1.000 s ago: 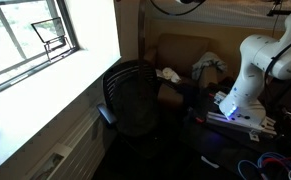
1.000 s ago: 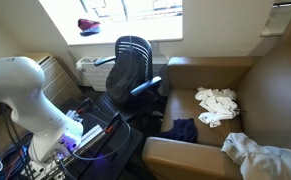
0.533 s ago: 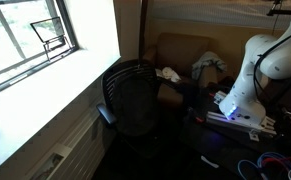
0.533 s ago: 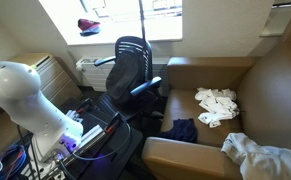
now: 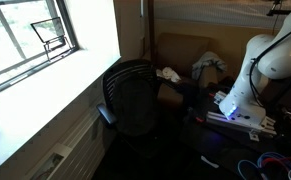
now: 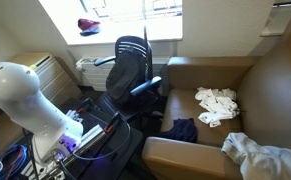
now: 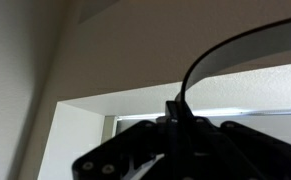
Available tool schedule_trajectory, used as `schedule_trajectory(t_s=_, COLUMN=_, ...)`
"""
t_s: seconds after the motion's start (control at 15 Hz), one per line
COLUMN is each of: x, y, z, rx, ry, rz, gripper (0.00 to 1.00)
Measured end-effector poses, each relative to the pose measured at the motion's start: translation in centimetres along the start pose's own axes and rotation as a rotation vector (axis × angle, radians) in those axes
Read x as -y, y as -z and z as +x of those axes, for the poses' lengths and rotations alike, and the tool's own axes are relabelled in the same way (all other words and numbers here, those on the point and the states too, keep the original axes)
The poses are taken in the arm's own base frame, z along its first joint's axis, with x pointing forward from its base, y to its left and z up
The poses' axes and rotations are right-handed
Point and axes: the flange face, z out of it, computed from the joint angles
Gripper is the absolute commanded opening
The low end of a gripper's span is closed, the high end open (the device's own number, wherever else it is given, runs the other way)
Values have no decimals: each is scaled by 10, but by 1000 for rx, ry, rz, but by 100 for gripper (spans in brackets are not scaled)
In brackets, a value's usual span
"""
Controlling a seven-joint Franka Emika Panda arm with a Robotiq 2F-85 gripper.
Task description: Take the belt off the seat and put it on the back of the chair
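Observation:
The black chair stands by the window, and the back of the chair (image 5: 135, 95) (image 6: 133, 62) is rounded mesh. Its seat shows in front of the backrest. The belt (image 5: 145, 30) (image 6: 145, 35) hangs as a thin dark vertical strap from above the frame down to the top of the backrest. In the wrist view my gripper (image 7: 175, 118) is shut on the belt (image 7: 200, 62), which arcs up and to the right from the jaws. The gripper itself is above the edge of both exterior views.
A brown couch (image 6: 270, 95) holds a white cloth heap (image 6: 217, 105) and a grey-white heap (image 6: 267, 155). The white robot arm (image 5: 255, 70) (image 6: 25, 100) rises from a base with cables (image 5: 240, 115). A bright window (image 5: 35, 40) and a windowsill flank the chair.
The belt strap now hangs higher. The arm has shifted slightly. The grip stays shut.

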Motion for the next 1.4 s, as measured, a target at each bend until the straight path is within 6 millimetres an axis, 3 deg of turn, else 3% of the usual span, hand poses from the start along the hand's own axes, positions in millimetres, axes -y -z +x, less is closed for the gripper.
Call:
schedule_trajectory(t_s=0.27, x=-14, y=-16, z=-21, rx=87, ry=-6, rz=-110, gripper=1)
schedule_trajectory(t_s=0.4, x=-20, y=-29, z=-20, rx=108, ry=-38, rz=-179, gripper=1)
schedule_trajectory(t_s=0.6, x=-10, y=-47, z=16, rx=61, ry=-102, rz=-219, gripper=1)
schedule_trajectory(t_s=1.0, x=69, y=-65, z=106, rx=-32, ry=-184, rz=-180, gripper=1)
schedule_trajectory(t_s=1.2, x=101, y=-65, z=127, rx=-40, ry=-217, rz=-133, gripper=4)
schedule_trajectory(t_s=1.4, x=101, y=-65, z=127, rx=-39, ry=-219, rz=-135, gripper=1)
